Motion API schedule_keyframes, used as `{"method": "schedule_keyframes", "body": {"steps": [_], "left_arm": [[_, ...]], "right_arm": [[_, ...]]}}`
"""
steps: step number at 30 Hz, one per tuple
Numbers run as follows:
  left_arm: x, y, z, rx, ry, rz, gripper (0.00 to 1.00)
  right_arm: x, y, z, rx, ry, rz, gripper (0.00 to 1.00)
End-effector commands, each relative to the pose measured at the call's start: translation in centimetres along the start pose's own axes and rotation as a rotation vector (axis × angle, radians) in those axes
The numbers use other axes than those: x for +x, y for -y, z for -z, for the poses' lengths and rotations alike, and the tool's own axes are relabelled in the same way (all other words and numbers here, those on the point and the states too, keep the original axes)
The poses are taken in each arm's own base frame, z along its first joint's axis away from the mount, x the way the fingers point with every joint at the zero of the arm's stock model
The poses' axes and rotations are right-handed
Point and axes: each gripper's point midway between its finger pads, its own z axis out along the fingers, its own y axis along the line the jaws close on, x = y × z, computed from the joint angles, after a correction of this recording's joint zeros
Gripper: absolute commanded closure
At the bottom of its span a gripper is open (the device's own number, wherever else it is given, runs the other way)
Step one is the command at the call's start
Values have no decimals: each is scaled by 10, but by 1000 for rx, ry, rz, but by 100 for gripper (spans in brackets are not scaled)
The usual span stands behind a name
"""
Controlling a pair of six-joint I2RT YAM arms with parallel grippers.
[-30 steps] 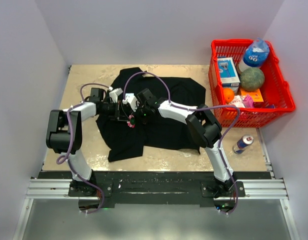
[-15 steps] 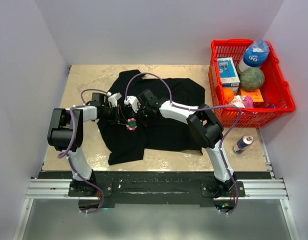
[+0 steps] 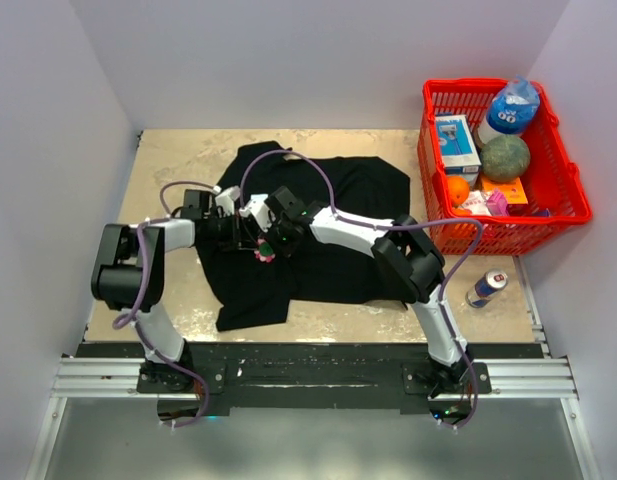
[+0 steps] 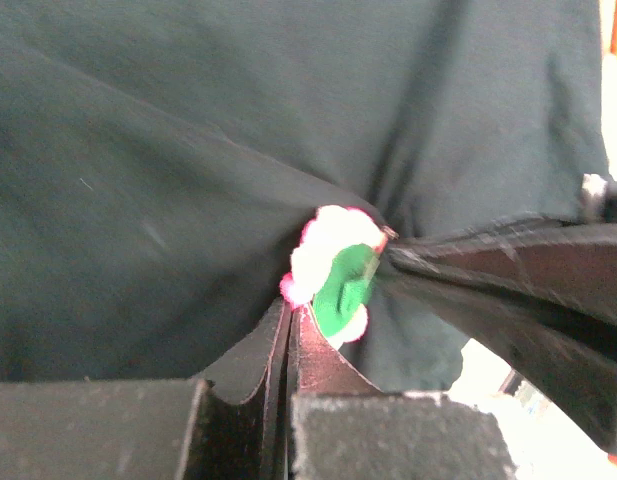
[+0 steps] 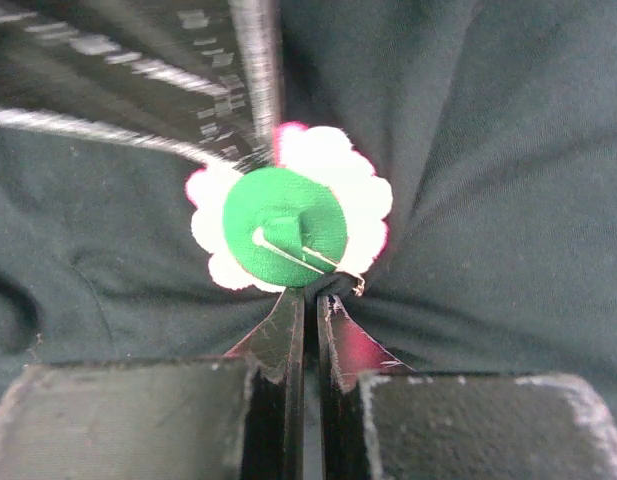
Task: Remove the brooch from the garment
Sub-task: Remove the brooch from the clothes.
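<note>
As the green-backed brooch (image 5: 288, 225) stands lifted off the black garment (image 3: 338, 265) at the middle of the surface (image 3: 168, 150), the right gripper (image 5: 310, 300) pinches the cloth just below its lower edge with jaws nearly closed; the left gripper (image 4: 291, 320), closed tight, meets the opposite rim.

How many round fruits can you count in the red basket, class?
2: a green melon in the middle of the red basket, and an orange against its left side. Others may be hidden underneath.
</note>
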Motion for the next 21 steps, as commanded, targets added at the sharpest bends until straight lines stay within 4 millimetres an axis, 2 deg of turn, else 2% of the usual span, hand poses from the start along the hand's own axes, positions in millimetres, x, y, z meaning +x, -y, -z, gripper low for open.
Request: {"method": "schedule_keyframes", "body": {"steps": [1, 2, 6, 8, 12, 13, 15, 17, 18, 19, 21], "left_arm": [[-30, 50, 22, 99, 212, -104, 100], [-24, 55, 29, 99, 244, -117, 100], [-27, 57, 34, 73, 296, -136, 100], [-24, 50, 31, 51, 288, -113, 100], [-19, 36, 19, 21, 254, -81, 100], [-12, 27, 14, 2, 218, -68, 100], [-17, 20, 12, -36, 208, -85, 100], [-13, 8, 9, -81, 158, -100, 100], [-11, 1, 8, -111, 142, -103, 100], [-8, -4, 7, -123, 121, -112, 100], [-7, -8, 7, -140, 114, -124, 100]], "right_arm": [[-37, -14, 29, -6, 92, -38, 100], [-37, -12, 31, -1, 95, -60, 100], [-41, -2, 39, 8, 110, -110, 100], [-45, -5, 43, -28, 119, -125, 100], [-39, -10, 40, -67, 100, -111, 100], [-37, -9, 39, -65, 95, -107, 100], [-34, -1, 39, -51, 90, -100, 92], [-33, 5, 42, -44, 87, -86, 87], [-32, 11, 43, -36, 85, -85, 79], [-31, 15, 44, -33, 81, -78, 75], [-29, 21, 44, -30, 74, -61, 70]]}}
